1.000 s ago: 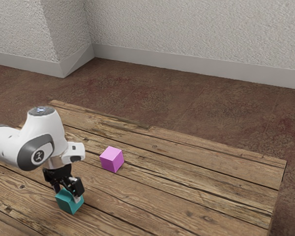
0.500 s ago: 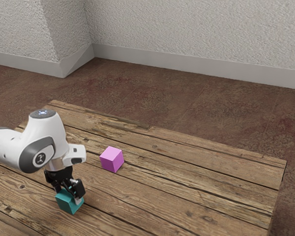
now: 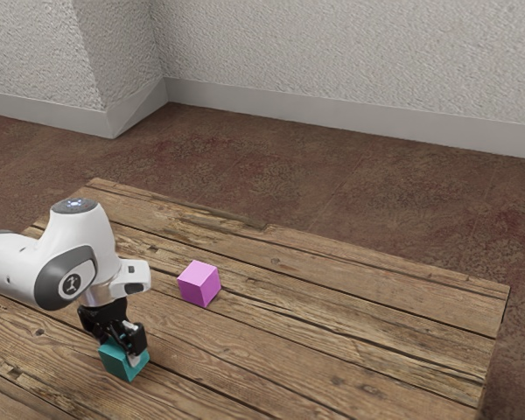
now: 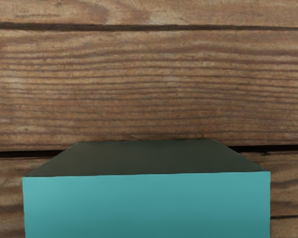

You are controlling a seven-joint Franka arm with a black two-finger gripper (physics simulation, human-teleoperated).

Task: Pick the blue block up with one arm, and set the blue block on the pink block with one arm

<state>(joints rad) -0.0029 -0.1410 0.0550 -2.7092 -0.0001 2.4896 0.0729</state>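
now, against the picture one second back: the arm (image 3: 61, 262) sits lower, and its white head has sunk a little toward the counter (image 3: 332, 332). the end effector (image 3: 125, 348) has come down closer onto the blue block (image 3: 114, 361). neither block has shifted. the blue block lies where it was, near the counter's front edge at the exterior view's left. the pink block (image 3: 199, 283) lies where it was, up and toward the exterior view's right of the blue one, well apart from it.

end effector state: it stands right at the blue block's top, but i cannot tell whether it is open or closed on the block. the block rests on the counter, not lifted.

view differences: the exterior view gives the arm, the pink block, the brown floor (image 3: 332, 166) and the pale textured wall (image 3: 332, 44). the wrist view gives the blue block (image 4: 146, 206) close up just under the hand. its top face is dark in shadow and its near side is bright teal. behind it run the counter's planks (image 4: 149, 84), with dark seams between them.

count: one arm, one end effector, two blocks (one blue, reading teal; one pink), one plank counter.
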